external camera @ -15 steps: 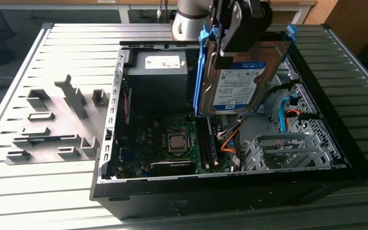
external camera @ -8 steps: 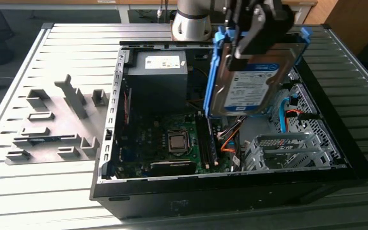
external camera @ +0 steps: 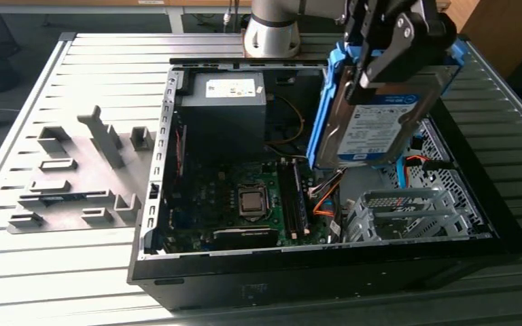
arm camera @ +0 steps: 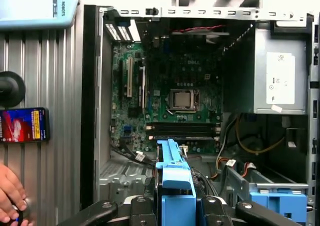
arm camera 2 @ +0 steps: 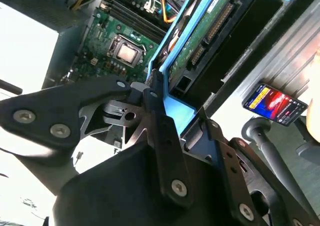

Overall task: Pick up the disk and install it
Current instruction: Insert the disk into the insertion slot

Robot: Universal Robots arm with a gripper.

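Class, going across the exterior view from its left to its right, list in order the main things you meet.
grey fixture blocks → dark grey box with a white sticker → the disk, held up above the open case

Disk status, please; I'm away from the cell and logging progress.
Gripper shut on disk. Disk held on edge, tilted, above the open computer case, not seated. Loose cables near its lower edge, beside drive cage. Hand outside the case.
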